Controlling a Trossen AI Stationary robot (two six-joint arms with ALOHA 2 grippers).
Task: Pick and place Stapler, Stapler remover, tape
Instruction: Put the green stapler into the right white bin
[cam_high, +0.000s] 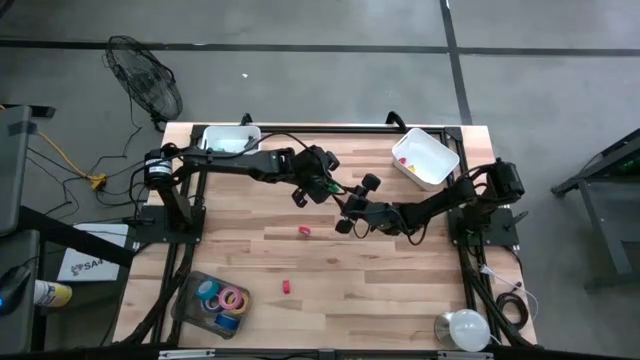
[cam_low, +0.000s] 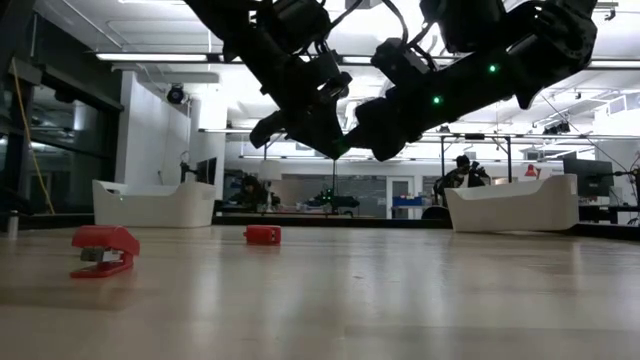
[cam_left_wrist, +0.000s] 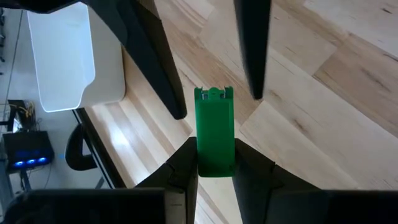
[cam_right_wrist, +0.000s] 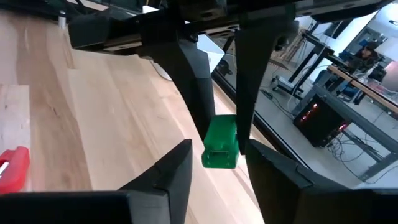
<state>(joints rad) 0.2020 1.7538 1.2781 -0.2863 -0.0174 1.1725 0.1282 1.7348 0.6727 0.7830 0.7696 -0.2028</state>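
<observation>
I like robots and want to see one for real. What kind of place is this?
Probably a robotics lab or workshop. A wooden table carries two robot arms, white bins sit at its far corners, and the low view shows desks and a person in a big open room behind.

Green stapler pinched btwn left gripper jaws over wood table, white bin beyond.

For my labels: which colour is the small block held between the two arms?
Green. The block shows best in the left wrist view, clamped in the left end effector.
</observation>
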